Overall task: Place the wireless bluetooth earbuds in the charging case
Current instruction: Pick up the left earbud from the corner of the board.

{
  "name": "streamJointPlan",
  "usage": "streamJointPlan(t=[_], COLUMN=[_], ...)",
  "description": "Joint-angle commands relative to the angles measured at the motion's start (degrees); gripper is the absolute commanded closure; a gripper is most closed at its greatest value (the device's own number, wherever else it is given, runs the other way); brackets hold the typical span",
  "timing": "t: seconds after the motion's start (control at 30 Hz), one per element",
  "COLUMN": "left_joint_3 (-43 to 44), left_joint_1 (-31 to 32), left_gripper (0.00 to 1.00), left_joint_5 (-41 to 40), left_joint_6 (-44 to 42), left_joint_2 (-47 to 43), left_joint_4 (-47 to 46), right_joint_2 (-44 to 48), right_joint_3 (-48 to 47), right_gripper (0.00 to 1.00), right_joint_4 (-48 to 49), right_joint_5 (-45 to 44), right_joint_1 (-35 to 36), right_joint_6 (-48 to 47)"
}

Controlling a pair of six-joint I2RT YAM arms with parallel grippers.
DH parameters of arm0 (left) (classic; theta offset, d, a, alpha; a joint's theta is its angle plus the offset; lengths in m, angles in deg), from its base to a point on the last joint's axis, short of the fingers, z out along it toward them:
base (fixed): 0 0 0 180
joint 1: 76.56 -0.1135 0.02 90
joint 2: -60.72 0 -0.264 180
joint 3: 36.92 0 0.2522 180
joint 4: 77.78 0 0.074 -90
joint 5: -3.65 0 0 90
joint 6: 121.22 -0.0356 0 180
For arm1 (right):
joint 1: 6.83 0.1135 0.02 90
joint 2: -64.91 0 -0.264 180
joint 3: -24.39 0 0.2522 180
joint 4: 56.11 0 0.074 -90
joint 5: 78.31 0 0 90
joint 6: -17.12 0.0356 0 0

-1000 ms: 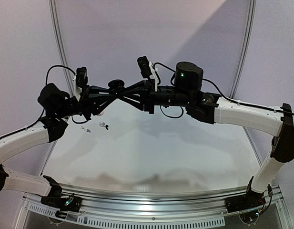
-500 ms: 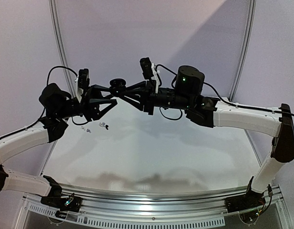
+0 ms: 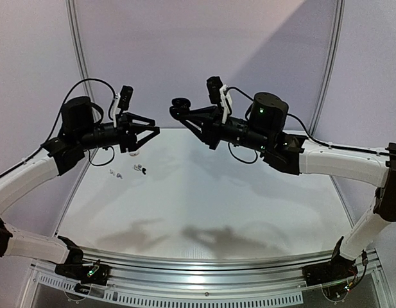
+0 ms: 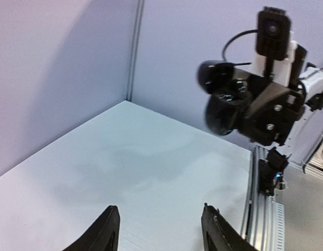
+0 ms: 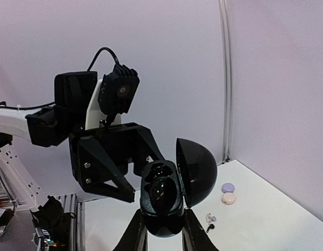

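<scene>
Right gripper (image 5: 164,232) clamps open black charging case (image 5: 162,201); fingers (image 5: 136,232) cropped at frame bottom. Left gripper (image 4: 161,235) agape, empty. Earbuds (image 3: 140,169) on surface (image 3: 217,205): tiny specks, perhaps mixed colours.

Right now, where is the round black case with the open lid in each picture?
Top external: the charging case is upper middle, at the tip of the right gripper.
Left wrist: upper right, held up in the air.
Right wrist: bottom middle, lid swung open.
Shared landmark: the white table shows in all three views.
</scene>
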Motion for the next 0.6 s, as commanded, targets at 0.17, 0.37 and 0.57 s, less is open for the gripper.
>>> streamJointPlan(t=[0.17, 0.37, 0.57], left_joint_3=[25.74, 40.16, 41.55], left_joint_1=[-10.8, -11.55, -11.51], left_gripper=[0.57, 0.62, 0.62], left_joint_5=[-20.74, -25.43, -30.17], left_joint_6=[-9.43, -14.67, -21.7], left_joint_2=[24.81, 43.75, 51.6], left_joint_4=[44.08, 52.89, 47.93], right_joint_2=[4.65, 5.72, 5.72], right_joint_3=[4.46, 7.09, 8.41], right_gripper=[1.0, 1.0, 1.0], right_joint_4=[-2.73, -2.54, -2.1], right_joint_5=[-8.49, -9.33, -8.92], right_joint_1=[-2.04, -2.03, -2.03], right_joint_6=[-4.24, -3.76, -2.41])
